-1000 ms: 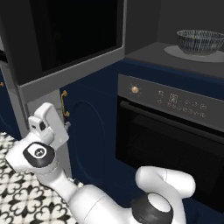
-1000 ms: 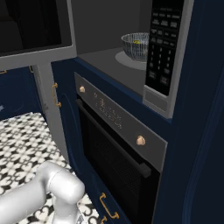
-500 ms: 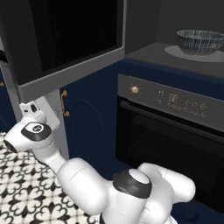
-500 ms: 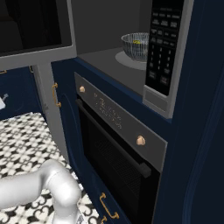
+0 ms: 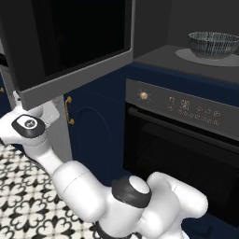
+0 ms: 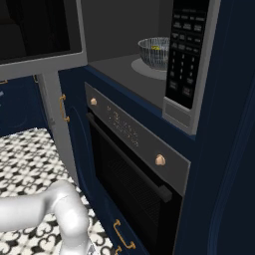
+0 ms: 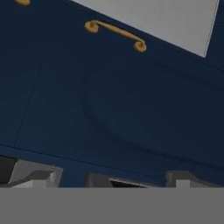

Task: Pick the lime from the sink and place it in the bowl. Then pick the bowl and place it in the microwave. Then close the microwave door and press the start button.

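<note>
The striped grey-blue bowl (image 5: 212, 44) (image 6: 155, 52) sits on the turntable inside the microwave (image 6: 114, 62). The lime (image 6: 156, 48) shows as a small yellow-green spot in the bowl. The microwave door (image 5: 70, 44) (image 6: 35, 30) stands swung wide open to the left. My gripper (image 5: 19, 103) is low on the left, just under the door's outer bottom corner, open and holding nothing. In the hand view it faces a navy cabinet front (image 7: 113, 100) at close range. The sink is out of view.
The black oven (image 5: 182, 140) (image 6: 129, 169) with brass knobs sits under the microwave. The microwave's button panel (image 6: 185, 55) is right of the cavity. Navy cabinets with brass handles (image 5: 69, 109) (image 7: 116, 33) flank a grey post. Patterned floor tiles (image 6: 30, 159) lie below.
My arm has swung further left, and the hand has risen toward the underside of the open door's outer corner. The bowl, lime and door have not moved.
</note>
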Robot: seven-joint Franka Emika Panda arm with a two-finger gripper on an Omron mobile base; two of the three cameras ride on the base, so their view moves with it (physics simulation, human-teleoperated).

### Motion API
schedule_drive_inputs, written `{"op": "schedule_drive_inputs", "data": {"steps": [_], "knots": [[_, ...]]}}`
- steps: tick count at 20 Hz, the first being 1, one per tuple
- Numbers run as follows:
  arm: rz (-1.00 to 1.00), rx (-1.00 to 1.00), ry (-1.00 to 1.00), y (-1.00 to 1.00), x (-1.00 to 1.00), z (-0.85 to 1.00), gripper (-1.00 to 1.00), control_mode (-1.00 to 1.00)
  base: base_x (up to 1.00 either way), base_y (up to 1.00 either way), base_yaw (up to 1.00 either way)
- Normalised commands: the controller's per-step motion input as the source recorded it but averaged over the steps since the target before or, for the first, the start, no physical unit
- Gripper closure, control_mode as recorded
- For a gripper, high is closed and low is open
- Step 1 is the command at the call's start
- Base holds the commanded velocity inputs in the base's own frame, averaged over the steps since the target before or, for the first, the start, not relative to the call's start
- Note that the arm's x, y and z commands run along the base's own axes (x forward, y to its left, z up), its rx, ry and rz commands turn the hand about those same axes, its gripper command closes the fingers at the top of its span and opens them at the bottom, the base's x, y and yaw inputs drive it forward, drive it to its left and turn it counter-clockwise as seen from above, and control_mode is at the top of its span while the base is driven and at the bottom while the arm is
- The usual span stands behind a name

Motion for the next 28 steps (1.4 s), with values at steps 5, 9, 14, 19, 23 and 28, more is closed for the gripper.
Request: {"op": "schedule_drive_inputs", "data": {"steps": [5, 9, 14, 19, 23, 28], "knots": [[0.0, 0.01, -0.23, -0.9, -0.4, 0.54, -1.0, -1.0, 0.0, 0.0, 0.0], [0.0, 0.0, -0.29, -0.89, -0.65, 0.43, -1.0, -1.0, 0.0, 0.0, 0.0], [0.0, 0.04, -0.29, -0.99, -0.66, 0.42, -1.0, -1.0, 0.0, 0.0, 0.0], [0.0, 0.04, -0.31, -0.95, -0.7, 0.41, -1.0, -1.0, 0.0, 0.0, 0.0], [0.0, 0.0, -0.15, -0.76, -0.66, 0.33, -1.0, -1.0, 0.0, 0.0, 0.0], [0.02, 0.03, 0.0, -0.92, -0.52, 0.4, -1.0, -1.0, 0.0, 0.0, 0.0]]}}
